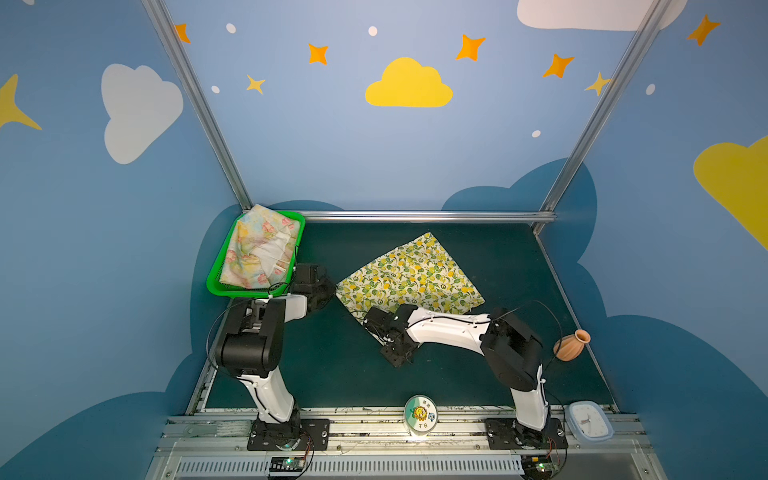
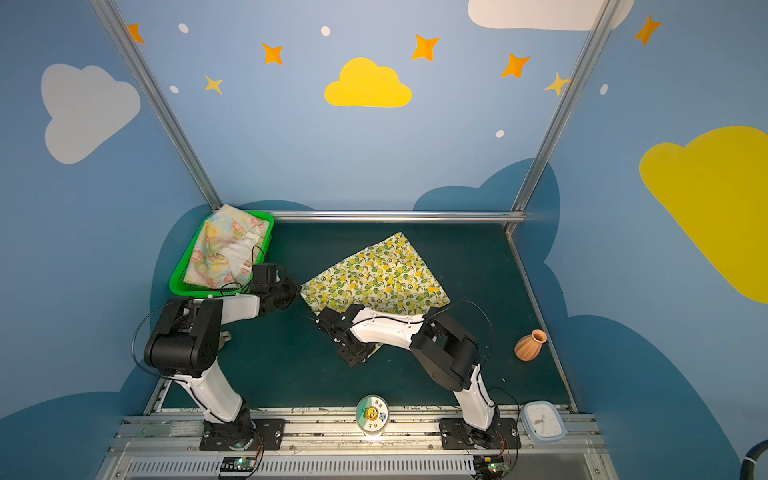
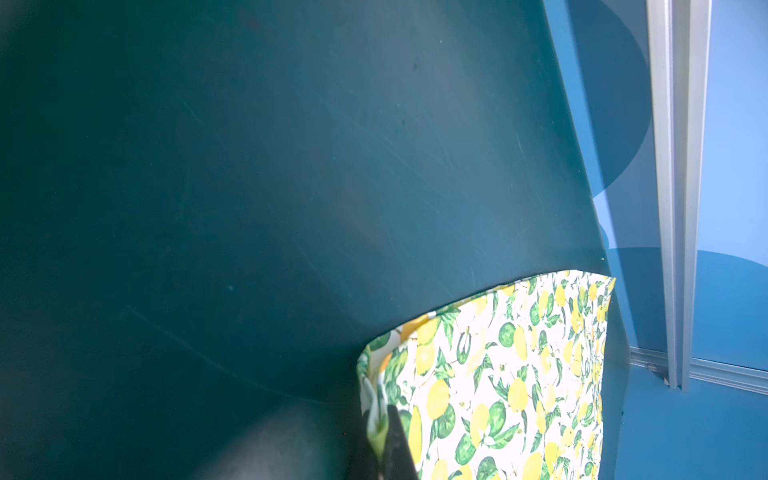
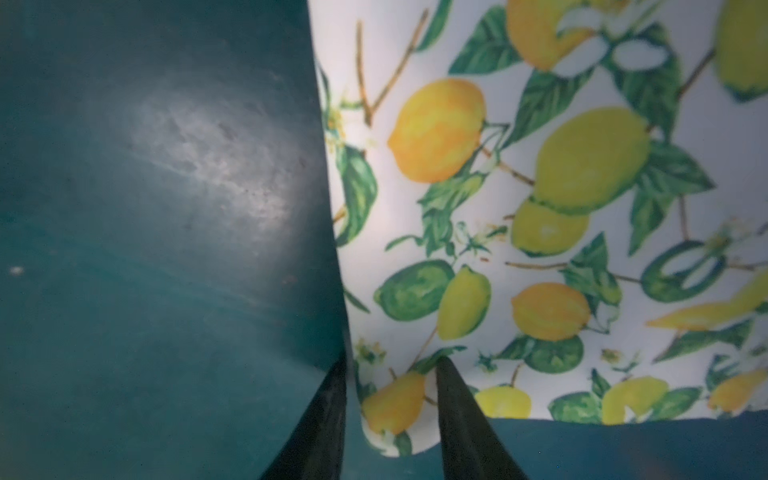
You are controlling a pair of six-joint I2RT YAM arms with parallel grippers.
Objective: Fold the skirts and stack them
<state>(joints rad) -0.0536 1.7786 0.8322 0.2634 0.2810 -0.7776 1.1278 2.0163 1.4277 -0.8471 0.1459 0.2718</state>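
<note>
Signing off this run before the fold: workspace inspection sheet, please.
Surface: dark green mat, scuffed.
Job's things: lemon skirt spread on the mat; floral skirt crumpled in green basket, far left corner.
Clutter: terracotta vase near right edge; round tin and clock on front rail.
Tools: left tool shut on lemon skirt corner; right tool open, straddling another corner.
Cables: black cable loops off both arms.
Surroundings: blue walls, clouds and stars; aluminium frame.
</note>
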